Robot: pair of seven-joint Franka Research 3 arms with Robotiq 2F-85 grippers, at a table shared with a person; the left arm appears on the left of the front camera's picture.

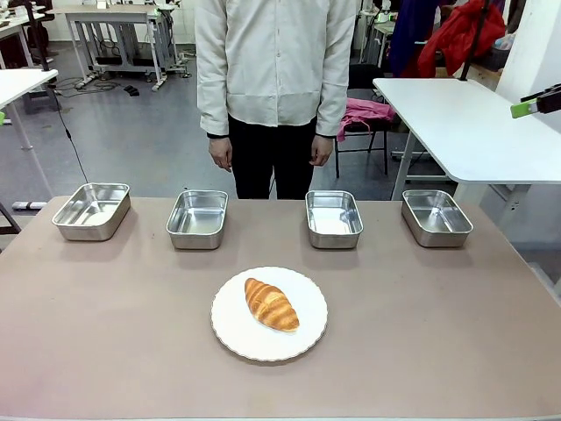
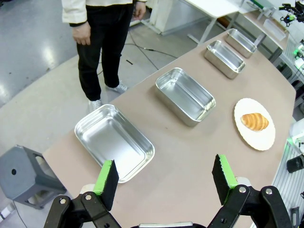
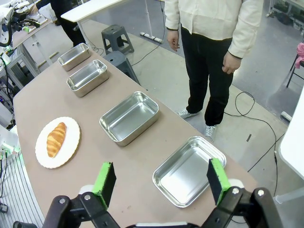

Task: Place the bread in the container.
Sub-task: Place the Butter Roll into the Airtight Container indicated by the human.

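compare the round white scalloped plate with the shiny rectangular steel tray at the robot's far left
The round white plate is flat; the rectangular steel tray is deep-walled. The plate carries the golden-brown croissant; the tray is empty. The plate lies nearer the robot, the tray along the far edge. Both sit on the brown table.

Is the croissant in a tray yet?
No. The croissant lies on the white plate; all four steel trays are empty.
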